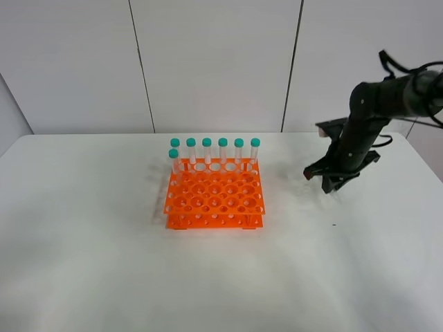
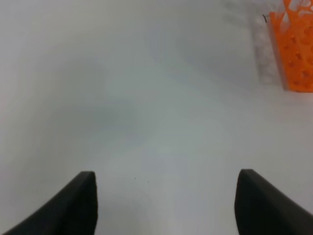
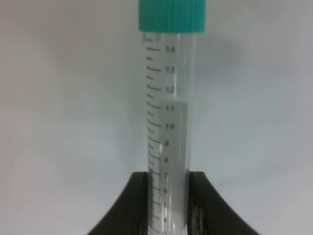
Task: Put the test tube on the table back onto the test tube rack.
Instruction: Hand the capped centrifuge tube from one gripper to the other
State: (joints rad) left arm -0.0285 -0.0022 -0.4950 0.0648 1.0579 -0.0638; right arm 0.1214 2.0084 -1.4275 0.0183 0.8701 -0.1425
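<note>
- The right hand point(image 3: 168, 178) is clamped on the test tube point(image 3: 168, 122), one black finger on each side of the lower clear barrel
- The test tube's teal-green cap points away from the fingers; printed graduation marks run along the barrel
- In the high view the right hand point(image 1: 331, 181) sits low over the white worktop point(image 1: 83, 242), to the right of the orange test tube rack point(image 1: 214, 197) and apart from it
- Seven capped tubes point(image 1: 223, 151) stand upright in the test tube rack: six along the back row, one just forward at the left end
- The left hand point(image 2: 166, 172) has its fingers spread wide apart over bare worktop, nothing between them; a corner of the test tube rack point(image 2: 296, 54) shows at the edge of its view
</note>
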